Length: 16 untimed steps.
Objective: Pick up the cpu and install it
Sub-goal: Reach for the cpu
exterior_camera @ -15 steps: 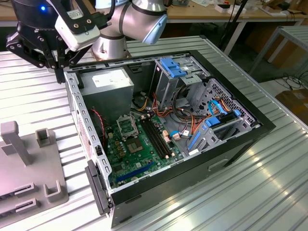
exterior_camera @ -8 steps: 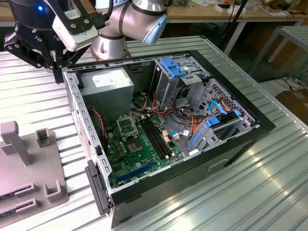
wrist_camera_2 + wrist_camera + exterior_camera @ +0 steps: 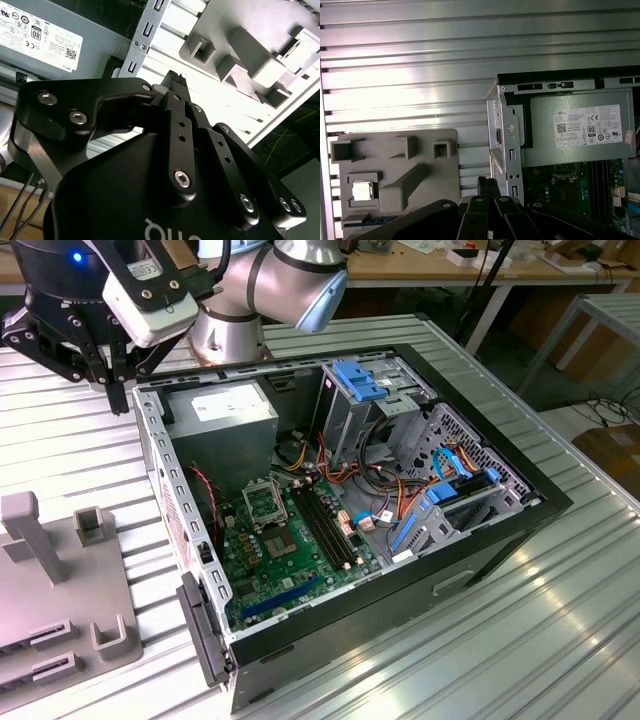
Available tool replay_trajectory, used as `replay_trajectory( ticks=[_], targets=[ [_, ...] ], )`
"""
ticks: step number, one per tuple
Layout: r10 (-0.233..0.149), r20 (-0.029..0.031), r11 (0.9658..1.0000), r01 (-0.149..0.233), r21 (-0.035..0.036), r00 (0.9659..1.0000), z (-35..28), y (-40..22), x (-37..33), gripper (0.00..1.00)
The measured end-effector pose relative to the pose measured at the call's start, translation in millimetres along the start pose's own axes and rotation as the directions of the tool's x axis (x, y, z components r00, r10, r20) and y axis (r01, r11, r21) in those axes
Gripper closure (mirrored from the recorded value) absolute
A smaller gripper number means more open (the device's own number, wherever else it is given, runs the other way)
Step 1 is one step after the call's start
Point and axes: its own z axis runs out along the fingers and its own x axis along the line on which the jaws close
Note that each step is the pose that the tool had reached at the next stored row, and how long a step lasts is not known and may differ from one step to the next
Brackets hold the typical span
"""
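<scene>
Exterior view's left has the grey holder [image 3: 100,580] on the ribbed table [image 3: 560,640]. In the first wrist view the cpu [image 3: 362,191] lies flat in a square pocket of that holder, shiny side up. Next comes the gripper [image 3: 117,400], hanging just outside the computer case [image 3: 520,525], between it and the holder. Its fingers are pinched together on nothing, well apart from the cpu. Left of the exterior view's middle, inside the open case, sit the power supply [image 3: 225,420] and the socket [image 3: 262,502] on the green board [image 3: 290,560].
</scene>
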Motion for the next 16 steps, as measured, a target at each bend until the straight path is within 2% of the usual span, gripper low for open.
replay_trajectory(
  ticks=[10, 16],
  targets=[
    [0.0, 0.0, 1.0, 0.0, 0.0001, 1.0, -0.2, -0.5, 6.0, 0.89],
    [0.0, 0.0, 1.0, 0.0, 0.0, 1.0, -0.3, -1.0, 13.6, 0.89]
  ],
)
